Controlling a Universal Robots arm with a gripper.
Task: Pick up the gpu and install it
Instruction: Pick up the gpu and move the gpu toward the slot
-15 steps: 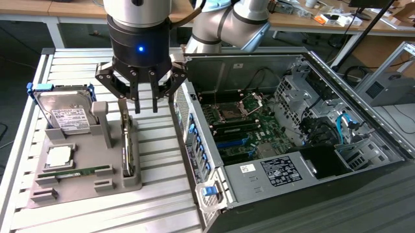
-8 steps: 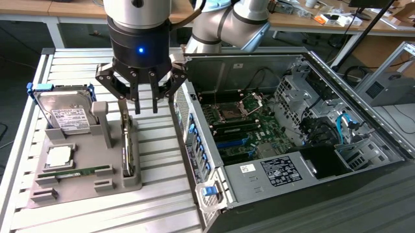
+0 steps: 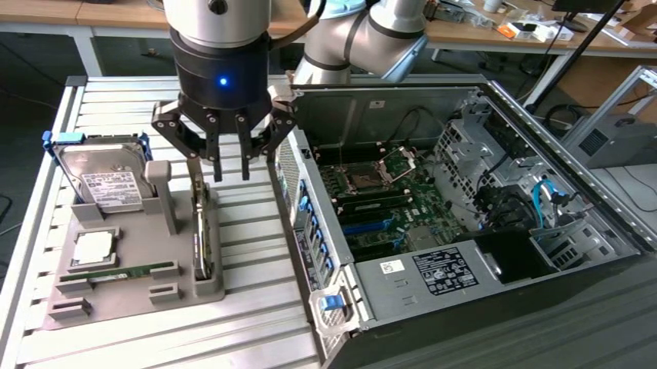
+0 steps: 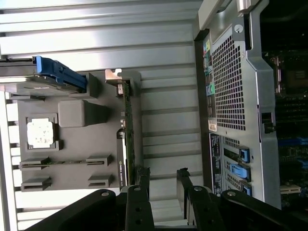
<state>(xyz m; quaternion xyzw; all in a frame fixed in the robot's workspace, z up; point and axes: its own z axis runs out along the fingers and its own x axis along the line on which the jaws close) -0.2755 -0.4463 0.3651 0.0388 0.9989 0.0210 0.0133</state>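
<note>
gpu (image 3: 202, 231) on edge, lengthwise along holder (image 3: 134, 286), bracket end toward hard drive (image 3: 103, 181), pincer (image 3: 231, 175) released above

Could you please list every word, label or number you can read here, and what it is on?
No text is readable.
White label on the hard drive: too small.
Black label on the computer case: too small.
White sticker beside it: too small.

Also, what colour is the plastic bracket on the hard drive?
The bracket is blue; it shows best in the wrist view.
</note>
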